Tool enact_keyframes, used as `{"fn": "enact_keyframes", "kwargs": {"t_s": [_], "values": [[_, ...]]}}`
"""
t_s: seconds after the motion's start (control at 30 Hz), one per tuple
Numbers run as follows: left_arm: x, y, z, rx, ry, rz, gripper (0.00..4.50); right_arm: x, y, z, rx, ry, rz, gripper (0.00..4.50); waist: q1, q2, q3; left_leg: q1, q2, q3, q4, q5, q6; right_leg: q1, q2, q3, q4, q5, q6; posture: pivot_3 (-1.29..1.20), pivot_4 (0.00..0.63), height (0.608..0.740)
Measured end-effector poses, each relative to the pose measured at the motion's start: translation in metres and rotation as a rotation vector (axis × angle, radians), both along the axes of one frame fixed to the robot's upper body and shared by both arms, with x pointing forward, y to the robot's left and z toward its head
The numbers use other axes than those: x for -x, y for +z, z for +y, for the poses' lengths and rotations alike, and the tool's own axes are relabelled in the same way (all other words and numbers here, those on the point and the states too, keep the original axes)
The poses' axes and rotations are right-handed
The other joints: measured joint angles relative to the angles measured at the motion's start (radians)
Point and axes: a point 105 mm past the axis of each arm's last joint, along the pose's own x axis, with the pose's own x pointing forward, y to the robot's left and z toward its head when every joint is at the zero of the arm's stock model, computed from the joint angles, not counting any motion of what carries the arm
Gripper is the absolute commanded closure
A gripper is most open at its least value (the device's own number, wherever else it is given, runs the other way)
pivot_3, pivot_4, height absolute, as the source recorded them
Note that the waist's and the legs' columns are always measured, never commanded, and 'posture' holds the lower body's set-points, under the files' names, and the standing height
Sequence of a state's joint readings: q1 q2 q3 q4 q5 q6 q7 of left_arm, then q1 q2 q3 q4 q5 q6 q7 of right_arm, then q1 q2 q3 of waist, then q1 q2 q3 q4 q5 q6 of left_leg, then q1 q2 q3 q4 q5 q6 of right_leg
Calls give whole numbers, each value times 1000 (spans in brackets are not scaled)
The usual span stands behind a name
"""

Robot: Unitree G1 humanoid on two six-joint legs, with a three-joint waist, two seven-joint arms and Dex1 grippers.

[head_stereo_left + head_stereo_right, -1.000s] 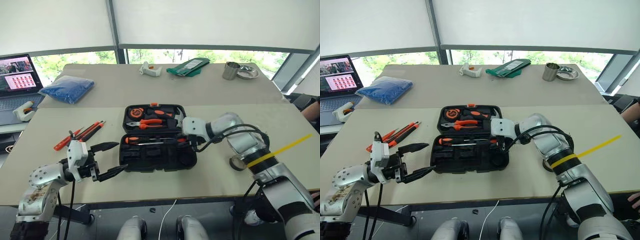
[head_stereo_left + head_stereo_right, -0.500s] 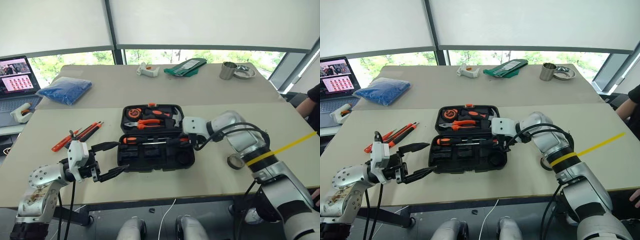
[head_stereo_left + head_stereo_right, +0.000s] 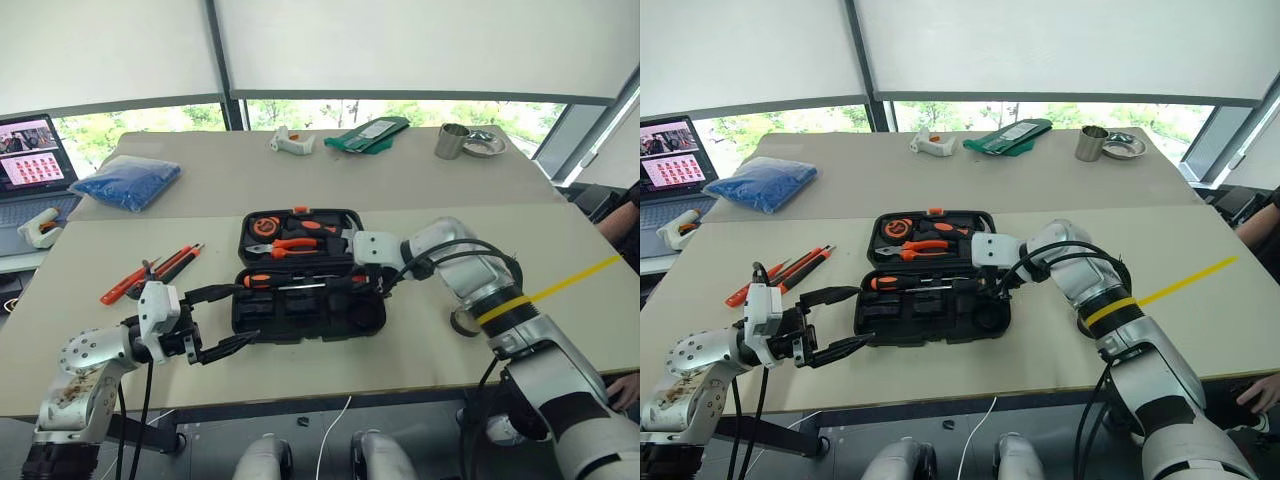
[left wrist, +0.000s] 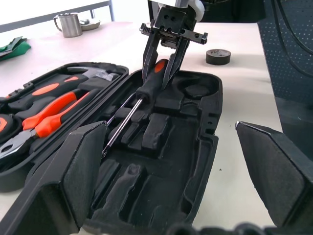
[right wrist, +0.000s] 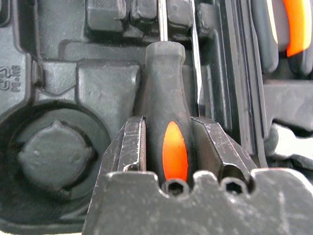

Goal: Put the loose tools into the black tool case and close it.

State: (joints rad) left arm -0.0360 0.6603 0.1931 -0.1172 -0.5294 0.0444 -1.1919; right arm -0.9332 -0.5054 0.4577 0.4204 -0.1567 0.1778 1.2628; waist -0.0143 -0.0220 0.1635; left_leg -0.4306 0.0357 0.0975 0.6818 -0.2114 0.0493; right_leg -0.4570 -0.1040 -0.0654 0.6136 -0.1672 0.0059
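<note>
Screwdriver (image 4: 155,81) clamped in right pincer (image 4: 163,73); left pincer (image 3: 228,318) wide.

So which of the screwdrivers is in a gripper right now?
The screwdriver over the black tool case, clamped by its handle in the right gripper. Another lies in the case; the other screwdrivers lie loose on the table.

I stood in what looked like an office or lab: pale tables (image 3: 300,175) pushed together, a long window (image 3: 330,108) with white blinds (image 3: 400,45) across the top of the frame, and an open laptop (image 3: 30,160) at the far left.
</note>
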Motion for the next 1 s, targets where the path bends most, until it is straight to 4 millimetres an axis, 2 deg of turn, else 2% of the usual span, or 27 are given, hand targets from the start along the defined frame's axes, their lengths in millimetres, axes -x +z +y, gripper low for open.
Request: {"fn": "enact_keyframes", "kwargs": {"t_s": [0.17,0.2,0.33,0.47,0.6,0.63,0.7,0.77,0.87,0.9,1.0], "values": [[0,0,0,-8,-2,-9,0,-1,-2,-3,11,-5,8,3448,0,0,0,0,0,0,-1,0,0,0,0,0,-1,1,2,0,150,740],[0,-1,0,-14,-2,-11,0,-2,-3,-3,10,-7,9,2949,1,0,0,0,0,0,-1,0,0,0,0,0,-1,1,2,0,150,740],[-1,-5,3,-17,3,1,0,-6,-1,-3,-15,1,-19,1725,2,0,0,0,0,0,-1,0,0,0,0,0,-1,1,1,0,150,740],[-2,-7,7,-16,10,3,0,-6,9,-6,-40,72,-63,1725,2,0,0,-1,-1,0,-1,0,0,0,0,0,-2,1,2,0,150,740],[-2,-11,10,-17,12,9,0,-4,37,-19,-107,134,-80,1725,1,0,0,-1,0,0,-2,0,0,0,0,0,-2,2,3,0,150,740],[-2,-12,11,-17,13,12,0,-2,43,-18,-152,146,-70,2234,1,0,0,0,0,0,-2,0,0,0,0,0,-2,2,3,0,150,740],[-3,-12,12,-17,16,10,0,2,58,-11,-281,152,-46,2701,-2,0,0,0,1,1,-2,0,0,0,0,0,-2,2,3,0,150,740],[-5,-10,13,-15,22,1,0,2,68,0,-416,139,-47,3408,-4,0,0,1,3,1,-2,0,-1,0,2,0,-1,3,2,0,150,740],[-6,-9,13,-14,26,-10,0,4,54,13,-506,105,-24,4442,-1,0,0,1,3,1,-2,1,-2,0,2,0,-1,3,2,0,150,740],[-6,-9,13,-13,27,-10,0,4,43,16,-517,83,-4,4442,0,0,0,0,3,1,-2,1,-2,0,2,0,-1,3,2,0,150,740],[-6,-8,14,-11,33,-12,0,6,26,25,-502,67,23,4442,1,1,0,0,3,1,-2,1,-2,-1,2,0,-1,3,2,0,150,740]]}}
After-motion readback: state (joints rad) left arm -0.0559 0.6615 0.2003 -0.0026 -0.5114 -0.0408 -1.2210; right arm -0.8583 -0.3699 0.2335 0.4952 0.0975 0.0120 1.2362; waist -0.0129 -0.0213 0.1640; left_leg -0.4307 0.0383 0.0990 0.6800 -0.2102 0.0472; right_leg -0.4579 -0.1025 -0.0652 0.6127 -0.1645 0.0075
